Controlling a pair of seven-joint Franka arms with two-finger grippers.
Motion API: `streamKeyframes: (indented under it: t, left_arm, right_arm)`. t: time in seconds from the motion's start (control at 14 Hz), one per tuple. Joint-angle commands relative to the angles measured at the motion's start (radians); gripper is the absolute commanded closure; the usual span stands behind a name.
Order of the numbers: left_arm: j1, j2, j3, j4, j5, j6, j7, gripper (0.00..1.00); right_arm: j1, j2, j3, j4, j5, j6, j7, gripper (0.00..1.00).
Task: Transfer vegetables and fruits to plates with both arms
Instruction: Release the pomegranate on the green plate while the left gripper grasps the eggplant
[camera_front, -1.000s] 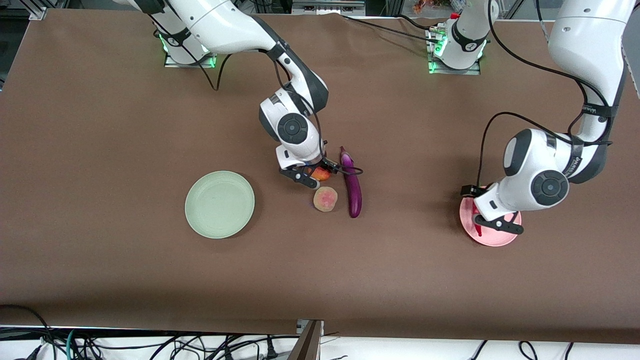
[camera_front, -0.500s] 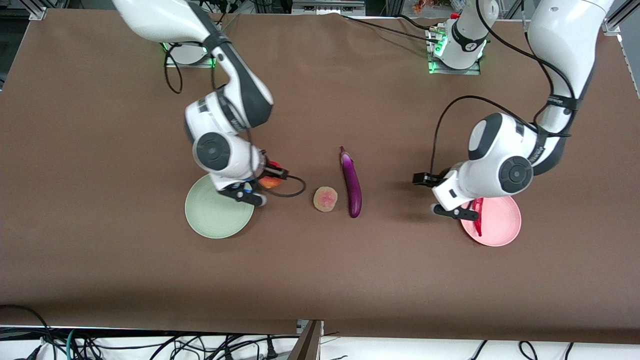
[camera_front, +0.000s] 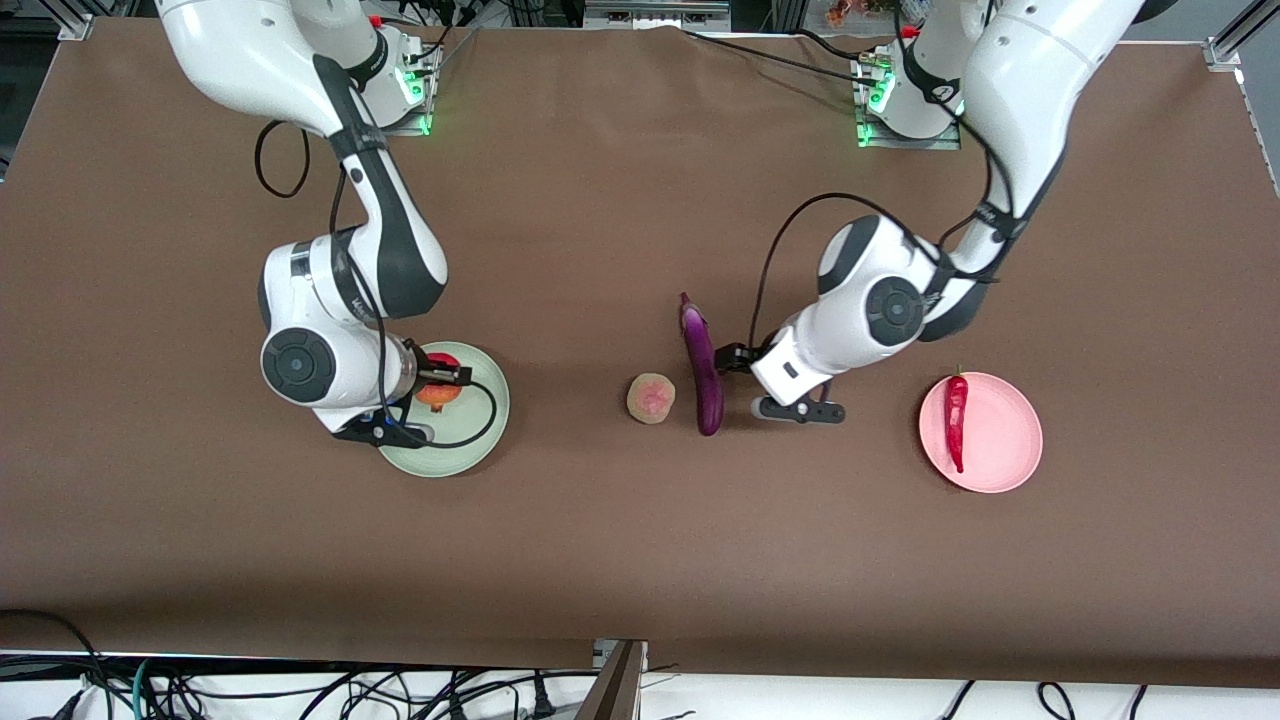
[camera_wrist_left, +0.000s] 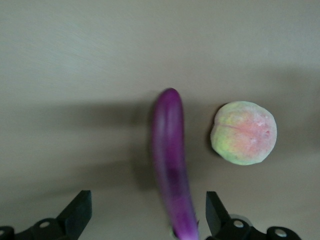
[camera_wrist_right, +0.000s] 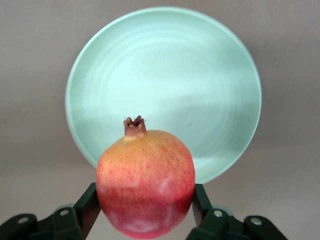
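Note:
My right gripper (camera_front: 420, 405) is shut on the red-yellow pomegranate (camera_front: 437, 392) and holds it above the pale green plate (camera_front: 475, 438). In the right wrist view the pomegranate (camera_wrist_right: 145, 182) sits between the fingers with the green plate (camera_wrist_right: 165, 75) below. My left gripper (camera_front: 772, 390) is open well above the table beside the purple eggplant (camera_front: 703, 365). In the left wrist view the eggplant (camera_wrist_left: 172, 160) lies between the open fingers (camera_wrist_left: 77, 217), close to one of them. The tan peach (camera_front: 651, 398) lies beside the eggplant, also seen in the left wrist view (camera_wrist_left: 243, 132). The red chili (camera_front: 956, 420) lies on the pink plate (camera_front: 1005, 440).
The brown table (camera_front: 640, 550) is bare nearer the front camera. Cables hang along its front edge. The arm bases stand along the farthest edge.
My right gripper carried the pomegranate from beside the peach to over the green plate. My left gripper let go of the chili on the pink plate and moved to the eggplant.

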Motion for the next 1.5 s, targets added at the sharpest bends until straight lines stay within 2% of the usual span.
streamKeyframes:
  t: [0.0,0.21,0.29,0.36,0.43,0.64,0.79,0.86,1.14,1.29,1.43]
  left_arm:
    - [-0.032,0.036,0.008,-0.042,-0.006,0.129,-0.017,0.0]
    - [-0.04,0.092,0.005,-0.073,-0.008,0.24,-0.018,0.0]
    - [-0.039,0.103,0.005,-0.073,-0.006,0.243,-0.015,0.08]
    - [-0.029,0.099,0.005,-0.073,-0.006,0.242,-0.01,0.49]
    - [-0.032,0.091,0.005,-0.07,-0.006,0.24,-0.018,0.77]
    - [-0.025,0.077,0.005,-0.067,-0.006,0.235,-0.021,0.98]
    - [-0.022,0.059,0.005,-0.067,-0.006,0.231,-0.021,1.0]
    - [-0.013,0.039,0.006,-0.067,-0.006,0.206,-0.021,1.0]
    - [0.061,-0.056,0.008,-0.054,-0.005,0.027,-0.003,1.0]
    - [0.093,-0.093,0.015,-0.051,-0.002,-0.066,0.0,0.99]
    - [0.142,-0.118,0.017,-0.048,0.052,-0.16,0.0,0.99]
  right_arm:
    - [-0.02,0.031,0.006,0.002,-0.014,0.055,-0.021,0.36]
    - [-0.021,0.031,0.006,0.003,-0.014,0.053,-0.021,0.11]
    - [-0.021,0.031,0.006,0.003,-0.013,0.053,-0.021,0.05]
    - [-0.023,0.03,0.006,0.005,-0.009,0.052,-0.021,0.04]
    - [-0.021,0.025,0.006,0.006,-0.006,0.047,-0.018,0.03]
    - [-0.014,0.005,0.015,0.009,0.01,0.043,-0.006,0.03]
    - [-0.004,-0.002,0.027,0.009,0.085,0.038,0.09,0.01]
    - [0.005,-0.002,0.054,0.012,0.107,0.04,0.153,0.01]
    - [0.037,0.079,0.18,0.196,0.11,0.078,0.46,0.01]
    - [0.115,0.117,0.183,0.221,0.106,0.192,0.578,0.01]
    - [0.179,0.157,0.182,0.221,0.103,0.311,0.638,0.01]
